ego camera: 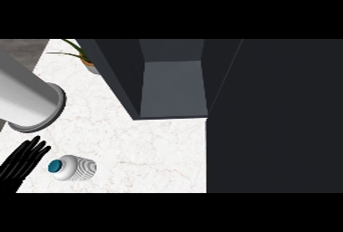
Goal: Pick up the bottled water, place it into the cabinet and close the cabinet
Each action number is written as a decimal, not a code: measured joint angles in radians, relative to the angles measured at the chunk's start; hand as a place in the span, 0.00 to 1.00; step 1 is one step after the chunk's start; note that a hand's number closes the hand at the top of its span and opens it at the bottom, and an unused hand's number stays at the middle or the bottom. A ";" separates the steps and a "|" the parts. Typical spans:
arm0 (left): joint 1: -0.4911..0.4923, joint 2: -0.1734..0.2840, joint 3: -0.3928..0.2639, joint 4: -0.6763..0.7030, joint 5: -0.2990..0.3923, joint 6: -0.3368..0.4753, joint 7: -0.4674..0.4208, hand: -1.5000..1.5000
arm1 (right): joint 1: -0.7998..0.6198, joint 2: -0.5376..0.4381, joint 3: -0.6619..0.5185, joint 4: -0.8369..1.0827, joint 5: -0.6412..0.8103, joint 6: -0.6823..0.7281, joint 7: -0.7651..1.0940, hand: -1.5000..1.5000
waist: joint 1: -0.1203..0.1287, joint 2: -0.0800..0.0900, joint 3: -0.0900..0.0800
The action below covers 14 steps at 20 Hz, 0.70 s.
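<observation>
White counter (147, 136): bottle (74, 168) standing near left, ungrasped; left hand (23, 161) beside it, fingers straight; cabinet (167, 81) open.

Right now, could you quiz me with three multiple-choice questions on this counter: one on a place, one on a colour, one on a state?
1. Where is the water bottle?
A. inside the cabinet
B. on the counter beside the left hand
C. next to the plant

2. What colour is the bottle's cap?
A. red
B. yellow
C. teal

3. How is the cabinet?
A. open
B. shut
C. lying on its side

Answers: 1 B, it stands near the fingers. 2 C, the cap shows teal. 3 A, its inside is visible.
</observation>
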 measured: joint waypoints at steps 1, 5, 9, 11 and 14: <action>-0.020 0.002 0.001 0.028 -0.013 0.003 -0.006 0.00 | 0.004 0.004 0.004 0.000 -0.003 0.001 -0.004 0.00 | 0.000 0.000 0.000; -0.071 -0.020 -0.020 0.134 -0.098 0.032 -0.052 0.00 | 0.031 -0.010 -0.018 0.002 -0.018 0.029 -0.029 0.00 | -0.001 0.000 0.000; -0.130 -0.040 -0.050 0.253 -0.180 0.066 -0.097 0.00 | 0.060 -0.009 -0.019 0.005 -0.032 0.049 -0.054 0.00 | -0.002 0.000 0.000; -0.151 -0.039 -0.053 0.309 -0.206 0.078 -0.127 0.00 | 0.070 -0.013 -0.020 0.006 -0.039 0.059 -0.063 0.00 | 0.000 0.001 0.000; -0.197 -0.041 -0.060 0.407 -0.248 0.107 -0.170 0.00 | 0.080 -0.031 -0.038 0.009 -0.051 0.068 -0.065 0.00 | 0.001 0.002 -0.001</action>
